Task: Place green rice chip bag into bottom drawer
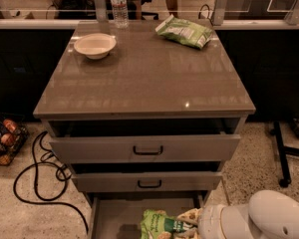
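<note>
Six o'clock in my view: the green rice chip bag (159, 225) is down in the open bottom drawer (114, 215), likely for release, with my tool (189, 218) at the bag's three o'clock side. I cannot tell its grip, and the logo lettering is unreadable.

Claw (194, 223) on white arm (271, 217) at grey bottom drawer (114, 214), beside lime-green, tan-spotted green rice chip bag (158, 226).

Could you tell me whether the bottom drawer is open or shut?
Open: the bottom drawer is pulled out, its floor showing, with the green rice chip bag over it and the end effector at the bag's right.
</note>
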Available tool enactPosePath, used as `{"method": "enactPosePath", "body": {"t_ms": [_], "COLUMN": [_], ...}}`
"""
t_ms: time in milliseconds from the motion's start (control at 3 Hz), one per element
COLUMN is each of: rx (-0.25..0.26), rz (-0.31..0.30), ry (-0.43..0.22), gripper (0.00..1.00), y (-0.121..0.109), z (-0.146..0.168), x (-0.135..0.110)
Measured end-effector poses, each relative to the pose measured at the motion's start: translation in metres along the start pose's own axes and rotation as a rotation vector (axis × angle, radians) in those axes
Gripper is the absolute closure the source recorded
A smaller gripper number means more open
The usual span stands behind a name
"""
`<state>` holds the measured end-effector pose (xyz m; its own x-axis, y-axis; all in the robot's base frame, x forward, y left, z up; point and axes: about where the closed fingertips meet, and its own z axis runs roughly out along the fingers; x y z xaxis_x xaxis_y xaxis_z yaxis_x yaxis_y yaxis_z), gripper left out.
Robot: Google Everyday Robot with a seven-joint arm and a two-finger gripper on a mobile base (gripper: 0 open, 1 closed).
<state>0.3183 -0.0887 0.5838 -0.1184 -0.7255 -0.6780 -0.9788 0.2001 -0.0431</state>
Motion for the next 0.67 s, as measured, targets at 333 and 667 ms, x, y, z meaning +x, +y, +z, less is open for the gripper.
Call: {"method": "enactPosePath", "body": {"t_ms": [333,667], "rx": [0.021,0.005], "rz": [-0.054,-0.093], "ry": [-0.080,-0.164], "gripper": [1.00,1.00], "y": [-0.037,-0.058], "z": [0.031,0.064], "x": [0.024,0.051]}}
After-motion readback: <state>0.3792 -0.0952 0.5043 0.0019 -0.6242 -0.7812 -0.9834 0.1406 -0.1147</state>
